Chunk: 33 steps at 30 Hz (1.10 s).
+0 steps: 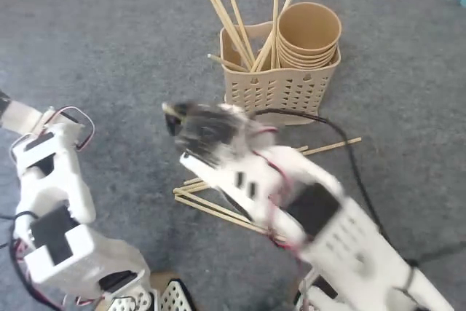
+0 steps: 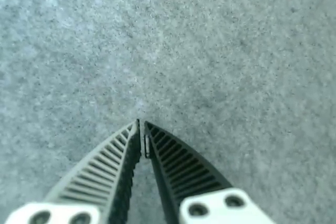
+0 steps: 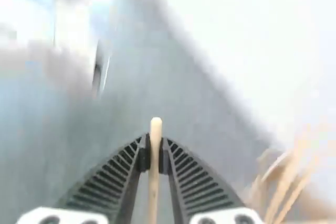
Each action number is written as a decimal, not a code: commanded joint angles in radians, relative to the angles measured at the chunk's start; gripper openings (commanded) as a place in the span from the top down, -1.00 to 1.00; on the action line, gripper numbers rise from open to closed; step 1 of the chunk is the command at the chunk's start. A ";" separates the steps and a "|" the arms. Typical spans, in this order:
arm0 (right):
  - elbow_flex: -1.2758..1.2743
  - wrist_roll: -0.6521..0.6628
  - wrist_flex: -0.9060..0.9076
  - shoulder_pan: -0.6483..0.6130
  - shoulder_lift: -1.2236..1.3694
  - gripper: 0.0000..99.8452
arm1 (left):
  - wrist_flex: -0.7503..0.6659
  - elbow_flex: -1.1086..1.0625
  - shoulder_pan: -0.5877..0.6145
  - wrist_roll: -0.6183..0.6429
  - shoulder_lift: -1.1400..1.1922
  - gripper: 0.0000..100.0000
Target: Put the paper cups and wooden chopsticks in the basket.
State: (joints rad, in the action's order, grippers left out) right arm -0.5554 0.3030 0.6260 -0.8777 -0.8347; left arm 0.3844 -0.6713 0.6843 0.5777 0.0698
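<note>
The left fingers [image 2: 140, 134] were closed tip to tip with nothing between them, hovering over the bare grey bench [image 2: 220, 51]. In the high view the left arm [image 1: 54, 180] sat at the near left side of the bench, well away from the basket [image 1: 280, 89].

The right fingers [image 3: 143, 153] were clamped on a single wooden chopstick [image 3: 155, 127], whose rounded end stuck out just past the fingertips. From above, the right arm [image 1: 291, 194] reached over the middle of the bench, and its blurred head lay in front of the basket – near it, though whether it was touching I cannot tell.

The basket stood at the far side of the bench. The paper cups [image 1: 309, 30] were nested in one stack (rims showing one under another) in its right-hand part, and several chopsticks [image 1: 237, 27] leaned upright in the left-hand part, fanned out above the rim.

More chopsticks [image 1: 207, 207] lay loose on the bench under and beside the right arm – a small bundle pointing leftward, and one stick [image 1: 333, 146] poking out to the right.
</note>
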 commanded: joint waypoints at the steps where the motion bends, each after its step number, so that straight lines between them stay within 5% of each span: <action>1: 0.043 -0.061 -0.160 0.027 -0.168 0.98 | 0.000 0.047 -0.012 0.006 -0.005 0.97; 13: 0.041 -0.381 -0.572 0.389 -0.245 0.98 | 0.000 0.044 -0.012 0.005 -0.008 0.97; 33: 0.163 -0.338 -0.969 0.564 0.427 0.98 | 0.000 0.041 -0.054 -0.060 -0.014 0.97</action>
State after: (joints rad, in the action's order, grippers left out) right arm -0.4526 -0.0514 -0.3038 -0.3360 -0.4603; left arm 0.3844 -0.6713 0.6414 0.5286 0.0698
